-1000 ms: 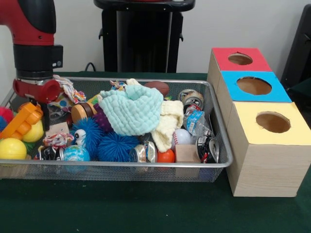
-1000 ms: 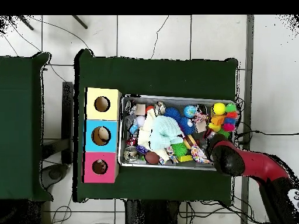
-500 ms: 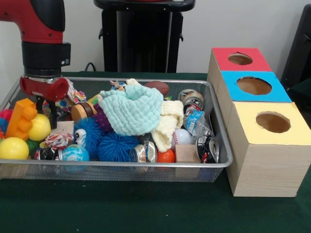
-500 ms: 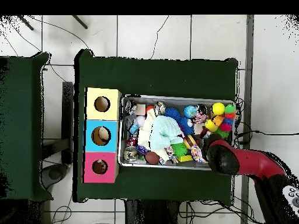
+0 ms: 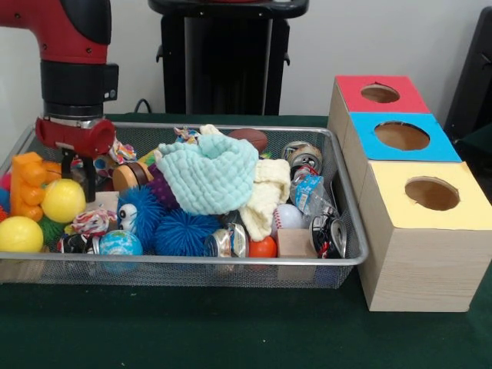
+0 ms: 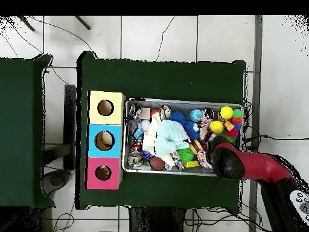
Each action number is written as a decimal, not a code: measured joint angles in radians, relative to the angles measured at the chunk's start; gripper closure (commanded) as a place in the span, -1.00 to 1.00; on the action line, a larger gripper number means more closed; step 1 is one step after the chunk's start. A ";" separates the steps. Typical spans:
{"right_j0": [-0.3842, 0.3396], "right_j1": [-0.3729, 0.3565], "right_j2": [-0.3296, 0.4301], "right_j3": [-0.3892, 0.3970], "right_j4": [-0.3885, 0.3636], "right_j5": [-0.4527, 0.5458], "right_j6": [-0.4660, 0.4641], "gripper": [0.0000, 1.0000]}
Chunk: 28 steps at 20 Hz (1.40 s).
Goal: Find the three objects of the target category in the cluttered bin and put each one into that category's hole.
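The arm (image 5: pixel 77 54) hangs over the bin's (image 5: pixel 231 264) left end in the front view, with the gripper (image 5: pixel 79 171) down among the clutter between an orange block (image 5: pixel 25 184), a yellow ball (image 5: pixel 63 201) and a round wooden piece (image 5: pixel 129 176). 2 dark fingers (image 5: pixel 90 178) reach below the red wrist, but whether they stand apart or pinch anything cannot be told

The step in hand looks like searching. None of the 3 plush animals can be made out in either view; judging by the heap, they likely lie buried under the mint cloth (image 5: pixel 211 175), the cream cloth (image 5: pixel 265 196) or the blue spiky balls (image 5: pixel 165 227), so no heading or long axis can be given for them. The bin itself runs lengthwise left to right, its right end beside the 3 boxes (image 5: pixel 400 184) (red, blue and yellow tops, 1 hole each)

To search well, the gripper should move clutter aside gently, lifting cloths off rather than pushing balls over the rim, and uncover a toy fully before gripping it across its narrow body
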 measured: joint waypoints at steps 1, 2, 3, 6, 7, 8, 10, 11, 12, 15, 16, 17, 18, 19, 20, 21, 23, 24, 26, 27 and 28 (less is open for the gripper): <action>0.000 -0.004 0.000 0.002 0.001 0.000 0.000 1.00; 0.000 -0.007 0.000 0.003 0.002 0.000 0.000 1.00; 0.000 -0.015 0.000 0.008 0.005 0.000 0.000 1.00; 0.000 -0.029 0.000 0.017 0.013 0.000 0.000 1.00; 0.000 -0.041 0.000 0.024 0.021 0.000 0.000 1.00; 0.000 -0.046 0.000 0.026 0.025 0.000 0.000 1.00; 0.000 -0.054 0.000 0.031 0.033 0.000 0.000 1.00; 0.000 -0.068 0.001 0.040 0.043 0.000 0.000 1.00; 0.000 -0.082 0.001 0.049 0.054 0.000 0.000 1.00; 0.002 -0.131 0.003 0.085 0.088 0.000 0.000 1.00; 0.003 -0.151 0.002 0.100 0.100 0.000 0.000 1.00; 0.006 -0.166 0.002 0.111 0.110 0.000 0.000 1.00; 0.007 -0.172 0.002 0.115 0.114 0.000 0.000 1.00; 0.013 -0.195 0.002 0.132 0.128 0.000 0.000 1.00; 0.017 -0.206 0.002 0.141 0.134 0.000 0.000 1.00; 0.020 -0.213 0.002 0.147 0.139 0.000 0.000 1.00; 0.035 -0.239 0.002 0.169 0.156 0.000 0.000 1.00; 0.041 -0.245 0.002 0.176 0.162 0.000 0.000 1.00; 0.052 -0.258 0.002 0.191 0.175 -0.001 0.000 1.00; 0.055 -0.261 0.002 0.196 0.178 -0.001 0.000 1.00; 0.059 -0.263 0.002 0.200 0.181 -0.001 0.000 1.00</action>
